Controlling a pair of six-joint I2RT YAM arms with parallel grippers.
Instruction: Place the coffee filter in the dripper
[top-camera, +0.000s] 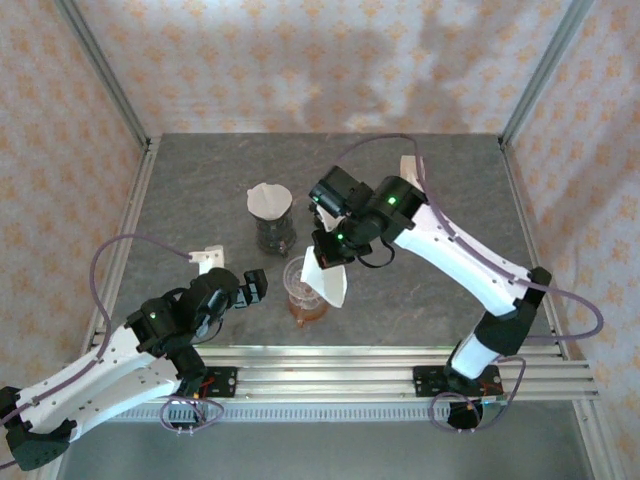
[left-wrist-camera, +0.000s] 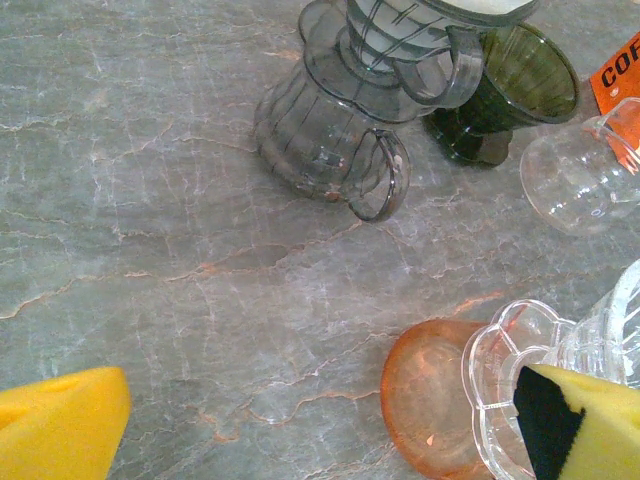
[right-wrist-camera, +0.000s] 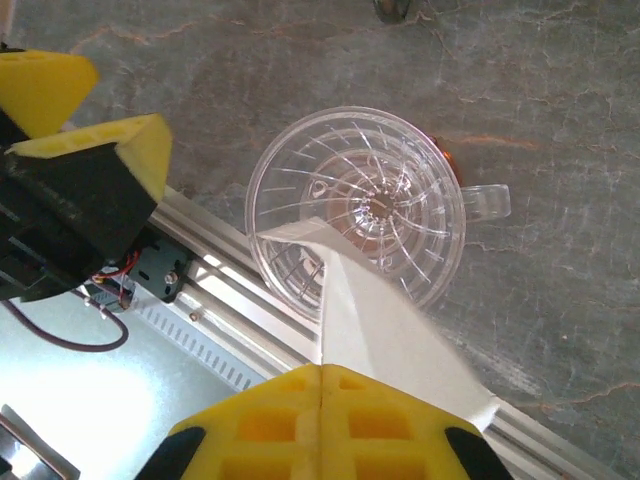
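My right gripper (right-wrist-camera: 320, 388), fingers (right-wrist-camera: 255, 430) clamped on the coffee filter (right-wrist-camera: 385, 335), holds its tip at the rim of the clear dripper (right-wrist-camera: 400, 190), apparently empty, atop an amber carafe (left-wrist-camera: 425, 400); my left gripper (top-camera: 256, 285) hangs open, near left.

Note the dripper (right-wrist-camera: 385, 175) seated on a carafe (left-wrist-camera: 425, 400), toward the near edge of the table (top-camera: 200, 190). The coffee filter (right-wrist-camera: 375, 325) hangs over the dripper's right side. Its lower tip crosses the dripper's rim and its upper end is pinched in the right gripper (right-wrist-camera: 320, 385), which sits above the dripper, slightly behind and right of it. You have the left gripper (top-camera: 252, 286) just beside the dripper on its left, and behind the dripper, a little left, a second carafe (top-camera: 272, 228) with its own dripper and filter stacked on top.
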